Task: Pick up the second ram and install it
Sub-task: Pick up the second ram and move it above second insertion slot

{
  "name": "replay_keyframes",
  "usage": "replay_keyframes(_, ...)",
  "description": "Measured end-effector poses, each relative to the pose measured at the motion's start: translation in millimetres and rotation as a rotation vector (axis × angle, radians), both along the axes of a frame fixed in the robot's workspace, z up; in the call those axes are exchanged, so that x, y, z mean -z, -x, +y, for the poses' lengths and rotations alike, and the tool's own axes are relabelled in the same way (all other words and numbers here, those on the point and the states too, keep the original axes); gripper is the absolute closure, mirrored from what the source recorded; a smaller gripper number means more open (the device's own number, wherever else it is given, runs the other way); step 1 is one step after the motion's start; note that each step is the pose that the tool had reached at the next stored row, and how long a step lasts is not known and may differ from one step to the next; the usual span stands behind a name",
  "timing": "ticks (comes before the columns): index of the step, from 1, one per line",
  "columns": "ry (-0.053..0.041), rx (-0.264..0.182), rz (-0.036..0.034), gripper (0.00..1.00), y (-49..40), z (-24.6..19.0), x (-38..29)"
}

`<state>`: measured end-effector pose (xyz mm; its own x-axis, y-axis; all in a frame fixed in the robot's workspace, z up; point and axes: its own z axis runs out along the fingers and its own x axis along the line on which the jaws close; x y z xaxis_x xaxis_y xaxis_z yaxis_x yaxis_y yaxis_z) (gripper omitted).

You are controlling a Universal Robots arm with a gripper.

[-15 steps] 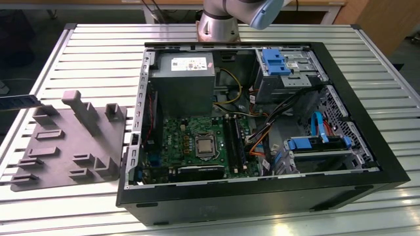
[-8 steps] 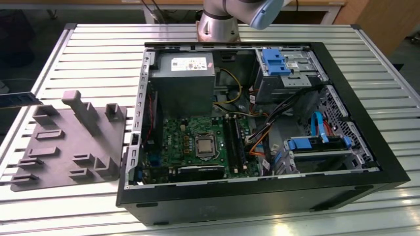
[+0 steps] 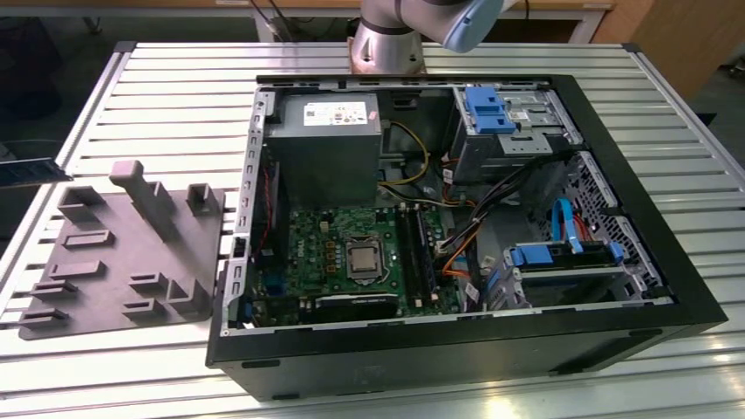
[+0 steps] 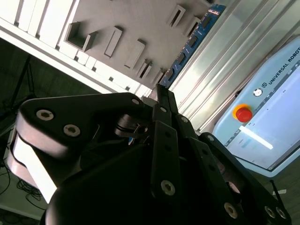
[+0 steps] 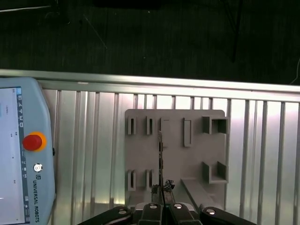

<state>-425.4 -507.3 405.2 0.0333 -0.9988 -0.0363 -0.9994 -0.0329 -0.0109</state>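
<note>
Being clamped at one end by the hand point(image 5: 162, 191), the second ram point(image 5: 160, 154) could be tilted and dropped.

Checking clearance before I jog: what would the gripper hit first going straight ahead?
Probably the grey tray, met by the memory stick the gripper holds out in front; how far off it lies is unclear.

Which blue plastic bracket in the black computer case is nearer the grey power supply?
The blue bracket level with the power supply, toward the robot base; the other bracket lies farther.
</note>
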Motion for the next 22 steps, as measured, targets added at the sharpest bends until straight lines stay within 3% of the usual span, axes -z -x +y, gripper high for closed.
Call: replay_keyframes(22, 0.0001, 0.000, -0.0103, 0.88, 1.1, 0.0, -16.2)
